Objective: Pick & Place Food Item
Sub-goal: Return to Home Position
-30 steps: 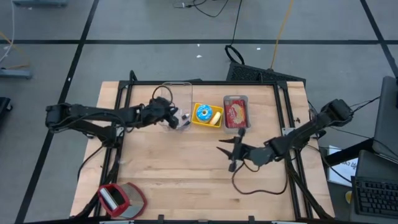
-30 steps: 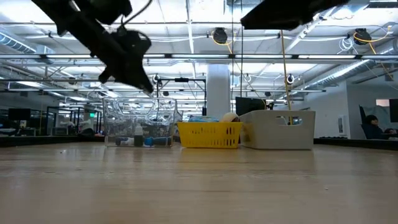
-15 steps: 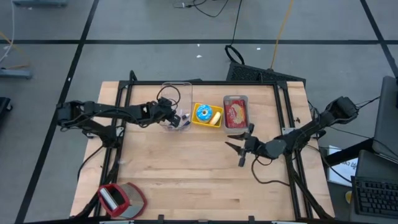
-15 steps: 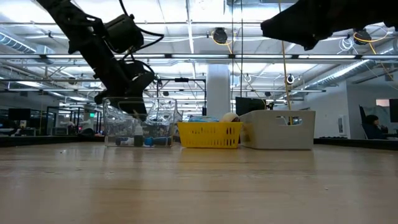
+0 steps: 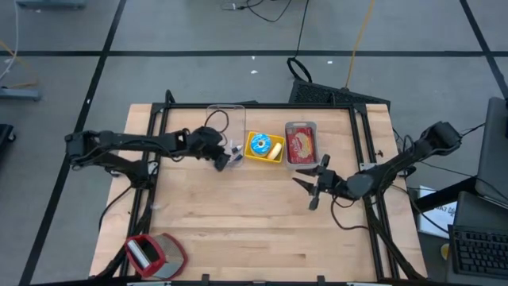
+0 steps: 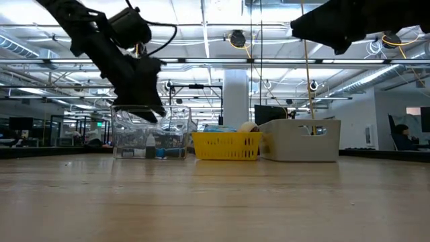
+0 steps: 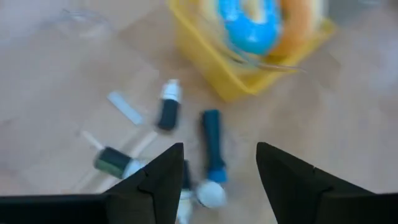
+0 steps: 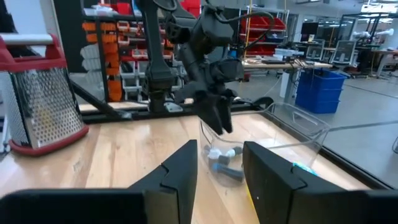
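At the table's [image 5: 238, 230] far edge, three containers are set in a row: a clear bin [image 5: 230, 117], a yellow basket [image 5: 275, 156] just beside it, and a grey tub [image 5: 302, 125] next to that. Small bottles are seen lying on the clear bin's floor. Of these, a blue bottle [image 7: 212, 146], a dark bottle [image 7: 166, 109] with a white cap, and a third bottle [image 7: 113, 159] can be made out, all on their sides and close together. The left gripper [image 5: 223, 159] is held at the bin's rim, over its near side and above the bottles. Its fingers [image 7: 155, 186] are spread wide and nothing is held between them. The right gripper [image 5: 309, 187] is raised above the bare wood, near the grey tub and well apart from the clear bin. Its fingers [image 8: 174, 180] are likewise parted, with nothing gripped. A blue ring is seen in the yellow basket, and a red pack in the grey tub. A red-framed grater [image 5: 151, 253] is left standing at the near left corner, well apart from both arms.
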`<state>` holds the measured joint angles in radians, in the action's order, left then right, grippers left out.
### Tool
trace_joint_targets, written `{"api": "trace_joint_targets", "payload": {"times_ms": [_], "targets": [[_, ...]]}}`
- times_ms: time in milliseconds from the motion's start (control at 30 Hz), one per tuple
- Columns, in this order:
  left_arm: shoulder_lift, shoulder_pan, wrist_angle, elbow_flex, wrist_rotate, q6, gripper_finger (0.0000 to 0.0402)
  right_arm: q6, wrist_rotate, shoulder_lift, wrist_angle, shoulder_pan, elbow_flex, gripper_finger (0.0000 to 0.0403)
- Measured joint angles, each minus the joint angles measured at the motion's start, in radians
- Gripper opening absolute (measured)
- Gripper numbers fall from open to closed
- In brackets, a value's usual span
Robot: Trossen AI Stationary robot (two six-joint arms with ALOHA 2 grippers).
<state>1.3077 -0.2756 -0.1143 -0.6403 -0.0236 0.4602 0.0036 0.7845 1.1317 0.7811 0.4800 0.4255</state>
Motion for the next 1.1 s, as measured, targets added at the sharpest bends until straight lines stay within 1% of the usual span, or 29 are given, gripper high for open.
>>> {"api": "trace_joint_targets", "payload": {"times_ms": [100,233,400,467,533,567,633,667,733,800,933,1033,1100], "targets": [[-0.093,0.000,-0.063,0.001,0.096,-0.031,0.0208,0.000,0.000,-0.025,-0.015,0.010,0.000,0.0116],[-0.264,0.007,-0.186,0.001,0.181,-0.094,0.0209,-0.027,0.000,-0.074,-0.085,0.034,0.000,0.0116],[-0.528,0.033,-0.350,0.001,0.184,-0.185,0.0209,-0.088,0.000,-0.148,-0.140,0.073,0.000,0.0116],[-0.629,0.047,-0.402,0.005,0.125,-0.189,0.0209,-0.139,0.001,-0.178,-0.147,0.087,0.000,0.0116],[-0.723,0.068,-0.396,0.027,0.046,-0.179,0.0209,-0.251,0.005,-0.204,-0.174,0.092,0.000,0.0116],[-0.764,0.080,-0.397,0.047,0.019,-0.186,0.0209,-0.268,0.017,-0.213,-0.209,0.091,0.000,0.0116],[-0.831,0.105,-0.385,0.100,0.007,-0.229,0.0209,-0.228,0.035,-0.225,-0.305,0.091,0.000,0.0116],[-0.861,0.118,-0.374,0.136,0.007,-0.249,0.0209,-0.181,0.032,-0.229,-0.354,0.091,0.000,0.0116],[-0.916,0.139,-0.334,0.213,0.009,-0.261,0.0209,-0.078,0.012,-0.236,-0.426,0.091,0.000,0.0116],[-0.970,0.156,-0.250,0.285,0.018,-0.256,0.0209,-0.033,-0.025,-0.246,-0.471,0.090,0.000,0.0116],[-1.068,0.184,-0.160,0.397,0.053,-0.266,0.0209,-0.002,-0.102,-0.283,-0.472,0.083,0.000,0.0116],[-1.138,0.191,-0.172,0.435,0.049,-0.273,0.0209,0.036,-0.132,-0.321,-0.488,0.083,-0.004,0.0116],[-1.188,0.192,-0.182,0.440,0.049,-0.284,0.0209,0.061,-0.135,-0.352,-0.478,0.082,-0.031,0.0116]]}}
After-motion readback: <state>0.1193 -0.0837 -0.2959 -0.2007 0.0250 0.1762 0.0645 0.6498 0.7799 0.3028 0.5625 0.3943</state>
